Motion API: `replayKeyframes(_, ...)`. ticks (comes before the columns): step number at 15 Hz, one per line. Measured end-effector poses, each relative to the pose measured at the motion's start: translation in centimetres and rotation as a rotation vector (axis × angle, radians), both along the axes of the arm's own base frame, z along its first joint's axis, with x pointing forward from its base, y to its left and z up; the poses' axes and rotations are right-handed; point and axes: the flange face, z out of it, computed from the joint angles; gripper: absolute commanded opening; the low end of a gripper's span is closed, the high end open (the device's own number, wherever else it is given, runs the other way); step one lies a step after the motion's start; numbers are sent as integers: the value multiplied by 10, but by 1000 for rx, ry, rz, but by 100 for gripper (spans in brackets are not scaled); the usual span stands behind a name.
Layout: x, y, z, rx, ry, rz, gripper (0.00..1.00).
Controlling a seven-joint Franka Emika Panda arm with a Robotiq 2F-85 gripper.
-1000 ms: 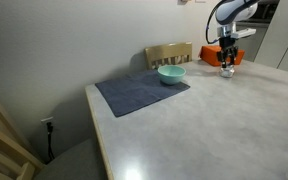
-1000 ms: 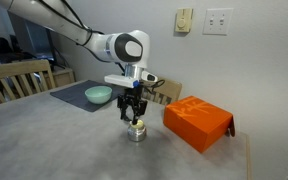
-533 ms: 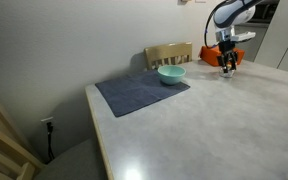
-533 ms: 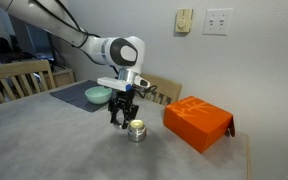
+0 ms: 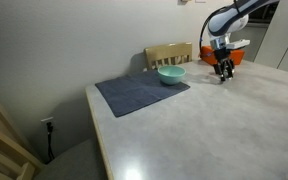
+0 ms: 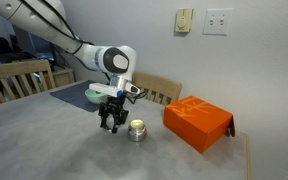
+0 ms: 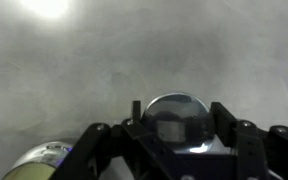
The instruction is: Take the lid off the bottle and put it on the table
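Wrist view is blurred: a round shiny shape (image 7: 177, 122) sits between the dark fingers of the gripper (image 7: 176, 106); they clamp it, and it is the lid. In an exterior view the squat silvery bottle (image 6: 137, 130) stands on the smooth grey worktop (image 6: 44, 150), between gripper and orange box (image 6: 197, 122).

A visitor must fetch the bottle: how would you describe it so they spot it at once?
On the large pale grey-white tabletop, find the big orange rectangular box. Between it and the robot's black gripper stands a small squat shiny silver bottle. It is far smaller than the box or the teal bowl.
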Motion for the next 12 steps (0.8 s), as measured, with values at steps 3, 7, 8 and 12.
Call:
replayKeyframes(3,0,16,-15,1,2,26,44)
replayKeyframes(7,2,28,-20,-21,0,64,44)
replayKeyframes(8,2,30,-20,-26,0,72,44)
replayKeyframes(12,5,36,-19,-38,-10,92,98)
